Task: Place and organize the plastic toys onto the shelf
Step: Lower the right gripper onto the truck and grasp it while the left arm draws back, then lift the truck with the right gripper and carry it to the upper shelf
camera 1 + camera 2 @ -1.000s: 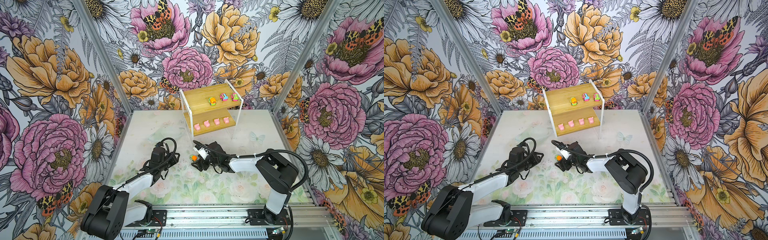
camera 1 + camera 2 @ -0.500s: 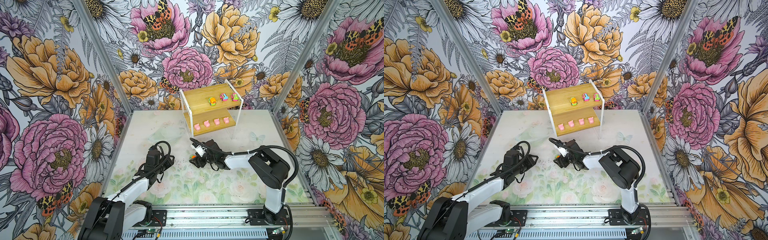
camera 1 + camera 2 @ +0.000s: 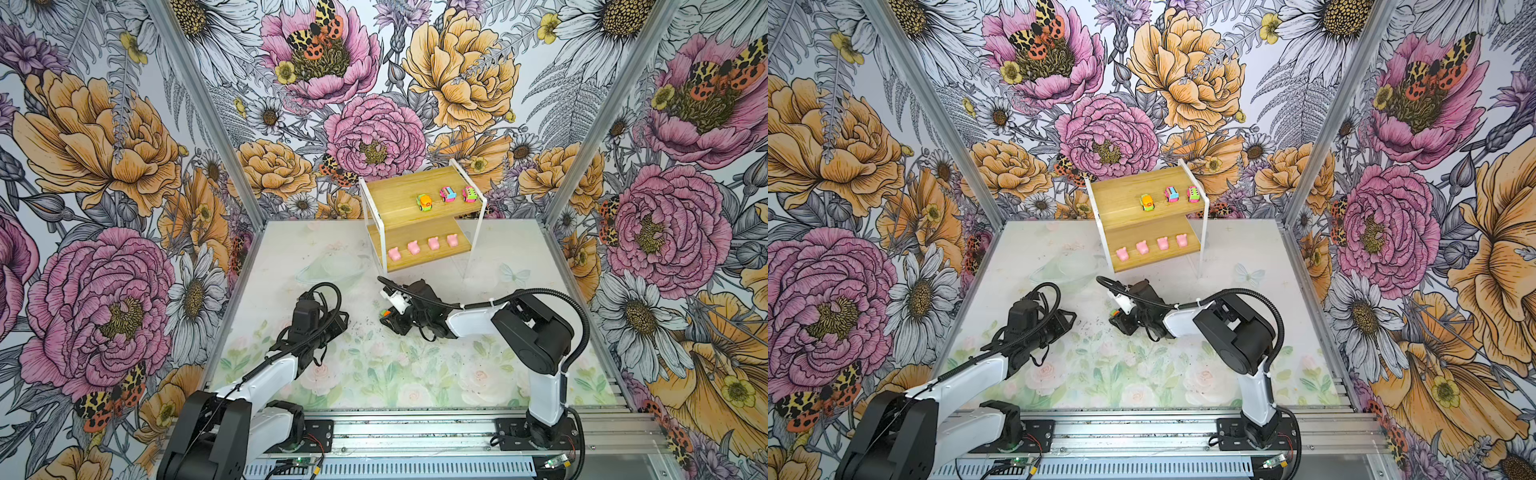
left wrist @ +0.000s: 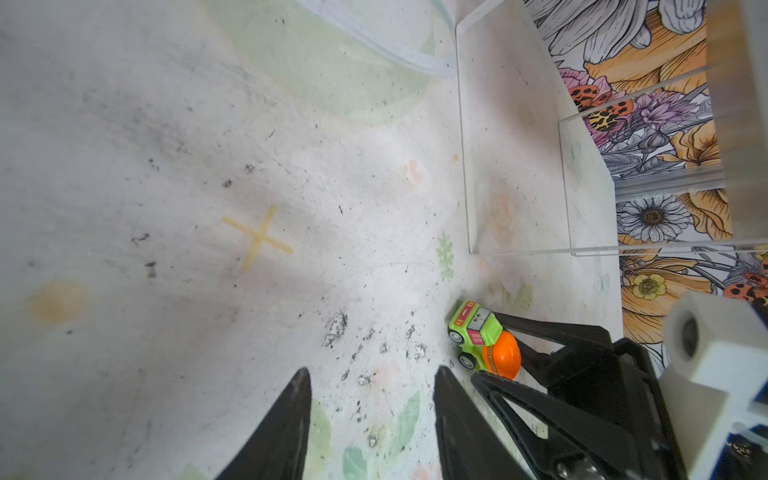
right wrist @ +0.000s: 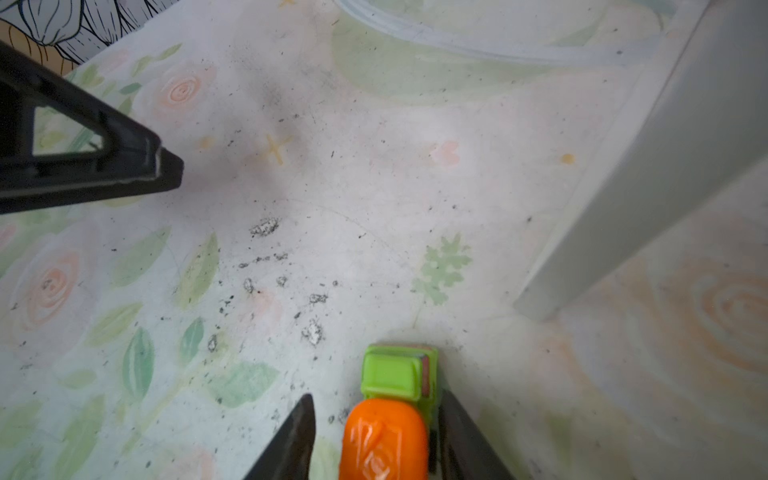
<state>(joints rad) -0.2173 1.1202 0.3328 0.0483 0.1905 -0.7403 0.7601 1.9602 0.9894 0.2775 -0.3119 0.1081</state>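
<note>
The small orange-and-green plastic toy car [image 5: 395, 399] stands on its wheels near the middle of the table, in front of the shelf; it also shows in a top view [image 3: 385, 313] and from the left wrist [image 4: 484, 347]. The right gripper [image 5: 376, 399] straddles it. One black finger touches the green side and a gap shows between the other finger and the orange drum, so the jaws are part open, not clamped. The left gripper [image 4: 372, 372] hovers just beside, jaws apart with nothing between them.

The two-tier bamboo shelf in a thin white metal frame [image 3: 390, 195] stands at the back of the table. Its upper board carries a second orange-and-green car [image 3: 424, 203] and two pink cars [image 3: 447, 193] [image 3: 469, 194] toward the right end, leaving bare board to their left. Four pale pink pig-like figures [image 3: 393, 252] [image 3: 413, 247] [image 3: 433, 243] [image 3: 452, 240] sit in a row on the lower board.

The pale tabletop mat [image 3: 374, 374] is printed with faded roses and green leaves. It is scuffed, with dark specks beside the car and a yellowish cross mark [image 4: 257, 239]. The car's cab has red and grey panels; any lettering is too small to read.

The car is well apart from the walls, and one white shelf leg [image 5: 623, 187] is near it. Floral wallpaper [image 3: 104, 145] with large pink and orange blooms covers three sides. An aluminium rail [image 3: 415, 432] runs along the near edge.
</note>
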